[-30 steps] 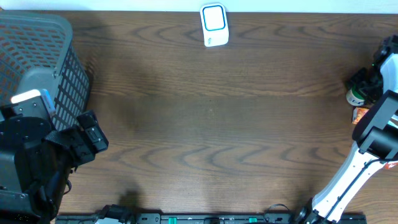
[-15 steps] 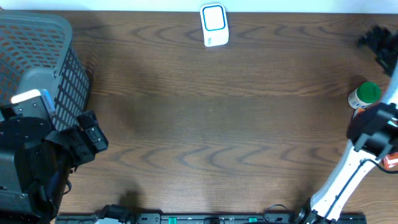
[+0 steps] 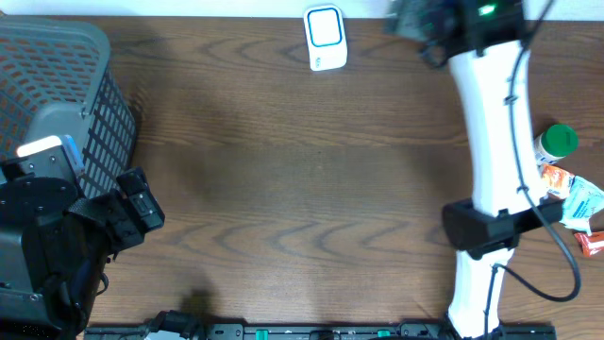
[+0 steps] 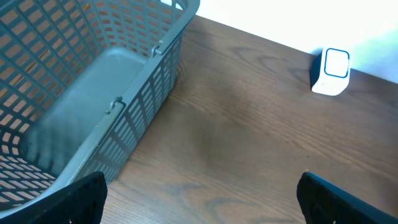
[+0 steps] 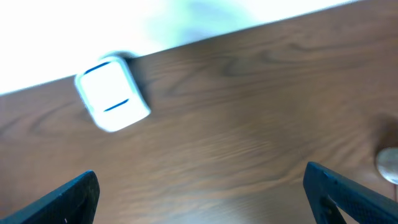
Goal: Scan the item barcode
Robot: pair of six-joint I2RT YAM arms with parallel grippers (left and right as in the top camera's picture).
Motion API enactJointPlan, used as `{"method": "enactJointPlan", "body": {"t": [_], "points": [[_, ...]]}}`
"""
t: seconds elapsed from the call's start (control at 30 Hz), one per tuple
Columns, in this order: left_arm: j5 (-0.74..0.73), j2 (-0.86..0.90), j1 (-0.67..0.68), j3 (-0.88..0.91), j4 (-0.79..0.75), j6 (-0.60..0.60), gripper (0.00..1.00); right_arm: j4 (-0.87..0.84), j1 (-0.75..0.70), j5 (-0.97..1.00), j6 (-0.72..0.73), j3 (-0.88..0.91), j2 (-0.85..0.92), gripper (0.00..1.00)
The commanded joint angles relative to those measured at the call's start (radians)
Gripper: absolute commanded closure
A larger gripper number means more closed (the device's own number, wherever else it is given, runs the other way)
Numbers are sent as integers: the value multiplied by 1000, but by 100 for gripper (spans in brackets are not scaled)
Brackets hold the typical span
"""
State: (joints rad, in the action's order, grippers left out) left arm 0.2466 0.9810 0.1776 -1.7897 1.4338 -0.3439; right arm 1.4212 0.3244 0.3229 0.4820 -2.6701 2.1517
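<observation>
The white scanner (image 3: 326, 38) with a blue-framed face stands at the table's back edge; it also shows in the left wrist view as the scanner (image 4: 329, 70) and in the right wrist view as the scanner (image 5: 112, 93). A green-capped bottle (image 3: 555, 142) and some packets (image 3: 569, 194) sit at the right edge. My right gripper (image 3: 415, 24) hovers at the back, just right of the scanner, open and empty (image 5: 205, 199). My left gripper (image 3: 142, 203) stays at the left beside the basket, open with nothing between its fingers (image 4: 199, 205).
A grey mesh basket (image 3: 57, 85) fills the left back corner, and its wall (image 4: 143, 106) shows close in the left wrist view. The right arm's white link (image 3: 491, 142) stretches from the front edge to the back. A small red packet (image 3: 590, 244) lies at the far right.
The right gripper opened off the green-capped bottle, which now stands alone, and the arm swung from the right edge to the back beside the scanner. The left arm is unmoved.
</observation>
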Motion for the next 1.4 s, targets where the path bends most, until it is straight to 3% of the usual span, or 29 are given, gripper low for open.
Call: {"method": "enactJointPlan", "body": {"t": [0.0, 0.07, 0.23, 0.77, 1.37], "points": [[16, 5, -4, 8, 2, -10, 2, 5, 118, 56, -4, -3, -1, 1], [16, 5, -4, 8, 2, -10, 2, 5, 181, 33, -4, -3, -1, 1], [16, 5, -4, 8, 2, -10, 2, 10, 295, 198, -266, -3, -1, 1], [16, 5, -4, 8, 2, -10, 2, -19, 469, 291, -364, -4, -7, 1], [16, 5, -4, 8, 2, -10, 2, -245, 415, 292, -365, -4, -214, 1]]}}
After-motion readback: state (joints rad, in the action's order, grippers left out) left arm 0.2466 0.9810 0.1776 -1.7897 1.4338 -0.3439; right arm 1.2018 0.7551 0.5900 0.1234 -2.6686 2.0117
